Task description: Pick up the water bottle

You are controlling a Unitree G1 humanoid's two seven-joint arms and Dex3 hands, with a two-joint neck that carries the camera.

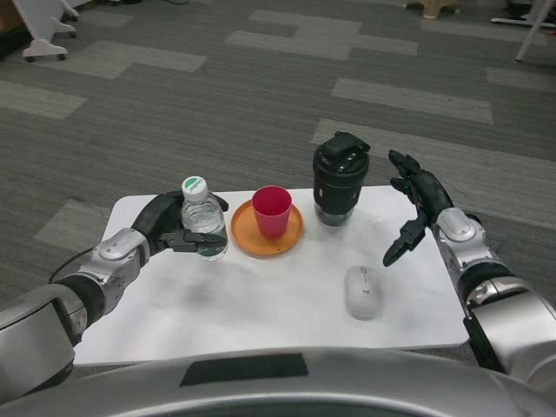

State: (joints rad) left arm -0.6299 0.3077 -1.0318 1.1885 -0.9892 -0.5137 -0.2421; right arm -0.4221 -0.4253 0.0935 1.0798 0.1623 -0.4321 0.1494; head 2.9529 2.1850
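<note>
A clear water bottle (203, 221) with a white and green cap stands upright on the white table (261, 304), left of centre. My left hand (171, 228) wraps around its lower half from the left, fingers curled across the front. My right hand (415, 204) hovers open over the table's right side, fingers spread, holding nothing, to the right of the black tumbler.
An orange plate (293, 239) holding a red cup (272, 210) sits just right of the bottle. A black travel tumbler (338, 180) stands at the back centre. A white computer mouse (363, 292) lies at the front right. Grey carpet lies beyond the table.
</note>
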